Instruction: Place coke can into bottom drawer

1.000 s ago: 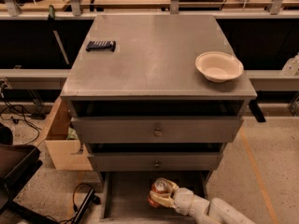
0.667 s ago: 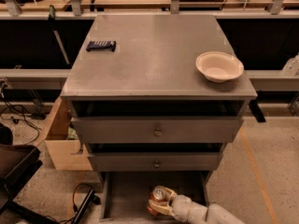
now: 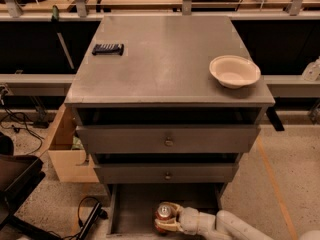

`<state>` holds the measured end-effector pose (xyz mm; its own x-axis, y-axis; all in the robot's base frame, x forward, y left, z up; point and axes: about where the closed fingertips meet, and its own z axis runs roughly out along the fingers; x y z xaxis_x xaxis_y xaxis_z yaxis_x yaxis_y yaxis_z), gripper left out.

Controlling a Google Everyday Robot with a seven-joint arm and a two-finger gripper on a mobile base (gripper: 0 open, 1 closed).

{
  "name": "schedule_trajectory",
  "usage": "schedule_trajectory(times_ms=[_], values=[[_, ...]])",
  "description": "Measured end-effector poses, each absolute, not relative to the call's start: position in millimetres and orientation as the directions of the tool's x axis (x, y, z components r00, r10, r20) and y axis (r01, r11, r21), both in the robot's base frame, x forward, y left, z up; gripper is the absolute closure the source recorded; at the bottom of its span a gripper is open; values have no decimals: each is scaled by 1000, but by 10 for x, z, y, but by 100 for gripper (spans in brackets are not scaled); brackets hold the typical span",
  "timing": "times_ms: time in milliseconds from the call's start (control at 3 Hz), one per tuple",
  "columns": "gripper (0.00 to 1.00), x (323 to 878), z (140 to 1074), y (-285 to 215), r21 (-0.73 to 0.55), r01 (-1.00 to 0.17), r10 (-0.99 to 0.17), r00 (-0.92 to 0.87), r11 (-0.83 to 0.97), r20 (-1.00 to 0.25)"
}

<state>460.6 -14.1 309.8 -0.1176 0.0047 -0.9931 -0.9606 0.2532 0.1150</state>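
The coke can [image 3: 164,213], red with a silver top, stands upright in the open bottom drawer [image 3: 131,207] of the grey cabinet, near the drawer's front middle. My gripper [image 3: 166,218] reaches in from the lower right on its white arm [image 3: 235,226]. Its pale fingers [image 3: 165,228] are closed around the can, low inside the drawer.
A white bowl [image 3: 234,71] sits on the cabinet top at the right, and a small black object [image 3: 108,49] at the back left. Two knobbed drawers [image 3: 168,140] are above the open one. A cardboard box [image 3: 67,149] and cables [image 3: 90,214] lie left of the cabinet.
My gripper has moved the can a little lower and to the left inside the bottom drawer. Nothing else has moved.
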Motion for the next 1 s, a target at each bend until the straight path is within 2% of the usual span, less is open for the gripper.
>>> schedule_trajectory(times_ms=[1000], values=[[100, 4860, 2966, 19, 105, -977, 0, -107, 184, -994]])
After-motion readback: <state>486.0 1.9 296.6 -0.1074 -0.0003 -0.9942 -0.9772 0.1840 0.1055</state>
